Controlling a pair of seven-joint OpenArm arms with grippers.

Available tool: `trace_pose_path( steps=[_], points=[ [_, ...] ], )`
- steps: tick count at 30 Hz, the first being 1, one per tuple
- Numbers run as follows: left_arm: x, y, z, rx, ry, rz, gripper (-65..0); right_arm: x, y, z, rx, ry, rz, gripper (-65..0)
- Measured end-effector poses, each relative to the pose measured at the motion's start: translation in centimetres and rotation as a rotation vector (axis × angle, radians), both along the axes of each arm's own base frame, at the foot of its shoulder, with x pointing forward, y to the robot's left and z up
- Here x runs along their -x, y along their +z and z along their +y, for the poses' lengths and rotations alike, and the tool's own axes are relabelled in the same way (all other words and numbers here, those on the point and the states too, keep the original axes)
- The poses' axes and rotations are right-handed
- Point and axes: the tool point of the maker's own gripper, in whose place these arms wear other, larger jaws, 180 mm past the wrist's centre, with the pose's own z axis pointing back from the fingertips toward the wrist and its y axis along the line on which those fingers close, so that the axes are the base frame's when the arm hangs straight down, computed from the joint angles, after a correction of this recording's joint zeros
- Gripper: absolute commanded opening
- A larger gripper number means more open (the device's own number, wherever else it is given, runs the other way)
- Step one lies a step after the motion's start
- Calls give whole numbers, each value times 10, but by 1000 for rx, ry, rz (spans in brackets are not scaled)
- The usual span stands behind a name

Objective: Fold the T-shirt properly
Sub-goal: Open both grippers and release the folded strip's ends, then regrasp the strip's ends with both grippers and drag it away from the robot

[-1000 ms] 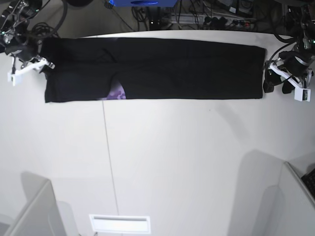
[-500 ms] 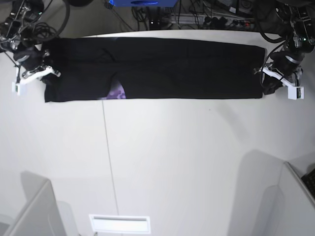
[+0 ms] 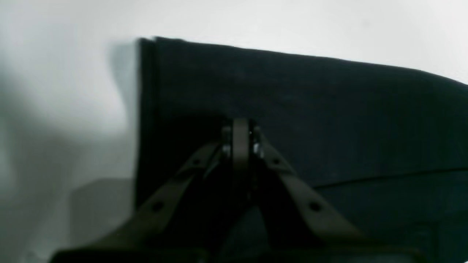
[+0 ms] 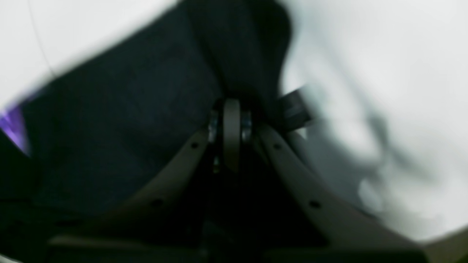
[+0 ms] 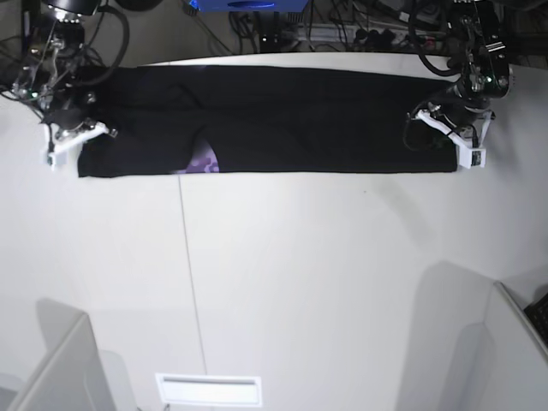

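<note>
The black T-shirt (image 5: 325, 120) lies folded into a long flat strip across the far side of the white table (image 5: 325, 282). A small patch of purple print (image 5: 203, 161) shows at its near edge. My left gripper (image 5: 443, 137) is over the strip's right end. In the left wrist view its jaws are together (image 3: 240, 137) above the black cloth (image 3: 329, 109), just inside the end edge. My right gripper (image 5: 80, 141) is at the strip's left end. In the blurred right wrist view its jaws are together (image 4: 231, 109) over dark cloth (image 4: 128, 109), with purple print (image 4: 12, 124) at the far left.
Cables and equipment (image 5: 360, 34) lie beyond the table's far edge. Grey panels stand at the front left corner (image 5: 60, 368) and front right corner (image 5: 518, 342). A white slotted piece (image 5: 208, 390) sits at the front edge. A thin seam (image 5: 187, 257) runs across the table.
Both arms have moved inward from outside the strip's ends until their grippers are over the ends. The shirt itself has not visibly moved.
</note>
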Motion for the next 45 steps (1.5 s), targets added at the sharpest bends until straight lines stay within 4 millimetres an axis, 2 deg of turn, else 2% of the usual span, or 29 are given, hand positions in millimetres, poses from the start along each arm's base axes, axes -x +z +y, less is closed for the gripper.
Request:
trace_pose_path(
  steps=[4, 8, 11, 20, 26, 31, 37, 41, 45],
  points=[
    [-4, -10, 10, -28, 15, 23, -650, -19, -6, -14, 29, -30, -45, -650],
    [-12, -21, 16, 3, 43, 28, -650, -31, -9, -18, 27, -42, -51, -650],
    [-25, -23, 21, 26, 69, 13, -650, -40, -10, -13, 33, -11, -57, -650],
    [-71, -22, 27, 61, 109, -24, -650, -86, -9, 17, -13, 49, -84, -650],
    [-97, -20, 46, 67, 142, -25, -650, -114, -8, 32, -33, 71, -115, -650],
    [-113, -17, 53, 76, 158, -26, -650, -132, -9, 30, -56, 24, -128, -650],
    [-131, -11, 73, -28, 156, 8, -650, -148, -4, 22, -50, -64, -125, -650],
    [-140, -5, 76, -46, 159, -1, -650, -150, -2, 17, -46, -111, -118, -650],
    [-141, -3, 76, -48, 156, -4, -650, -146, 2, 16, -24, -111, -115, -650]
  ],
)
